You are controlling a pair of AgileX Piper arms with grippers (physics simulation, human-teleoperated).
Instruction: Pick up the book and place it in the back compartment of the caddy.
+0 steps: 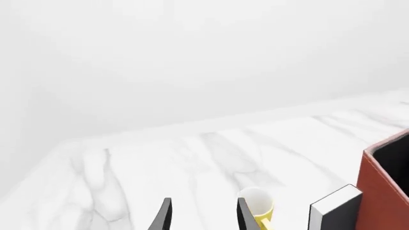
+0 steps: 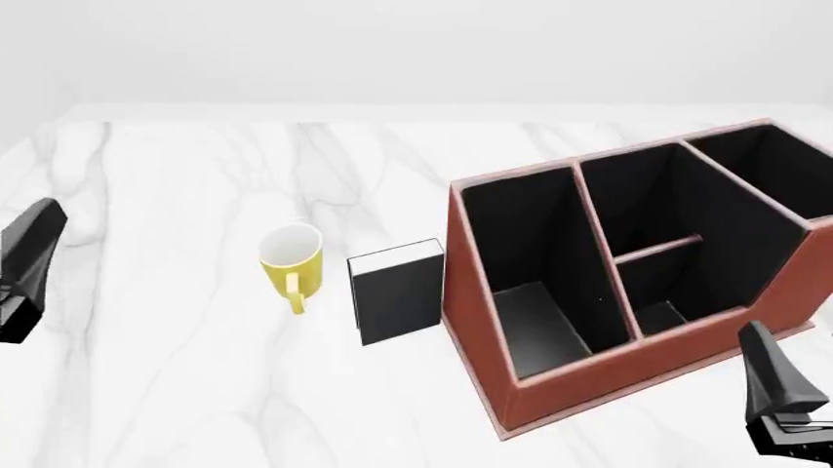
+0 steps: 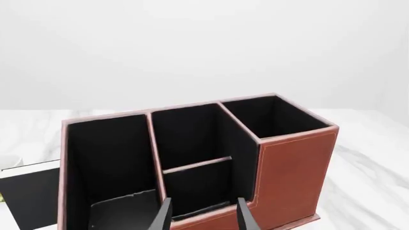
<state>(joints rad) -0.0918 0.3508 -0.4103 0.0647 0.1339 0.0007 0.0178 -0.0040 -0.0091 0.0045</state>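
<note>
The black book (image 2: pixel 397 292) with white page edges stands upright on the marble table, just left of the reddish-brown caddy (image 2: pixel 485 322). The caddy has black lining and thin dividers forming several slots. My left gripper (image 2: pixel 29 263) is open and empty at the table's far left, well away from the book. In the left wrist view its fingers (image 1: pixel 164 216) frame bare table, with the book (image 1: pixel 335 208) and the caddy (image 1: pixel 383 187) off to one side. My right gripper (image 2: pixel 778 385) is open and empty in front of the caddy's near right corner. The right wrist view shows the caddy (image 3: pixel 290 163) and the book (image 3: pixel 28 194).
A yellow mug (image 2: pixel 291 258) stands just left of the book, handle toward me; it also shows in the left wrist view (image 1: pixel 259 206) beside a fingertip. The table's far edge (image 2: pixel 390 115) runs behind the caddy.
</note>
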